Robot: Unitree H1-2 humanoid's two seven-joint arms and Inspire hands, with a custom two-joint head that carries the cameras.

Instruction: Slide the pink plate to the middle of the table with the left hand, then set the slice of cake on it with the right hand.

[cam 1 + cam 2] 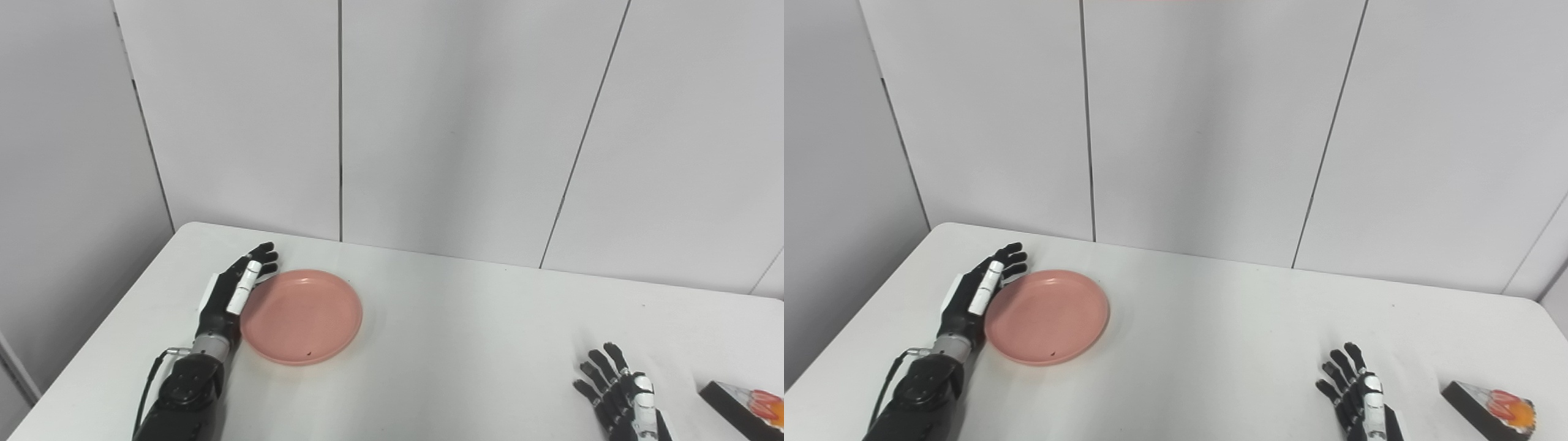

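Left eye view shows the pink plate [301,316] lying on the left part of the white table [453,343], with the left hand [236,293] set edge-on against its left rim, fingers extended and grasping nothing. Near the right front edge, the right hand [1360,398] rests with fingers spread, holding nothing, just left of the slice of cake [1488,409].
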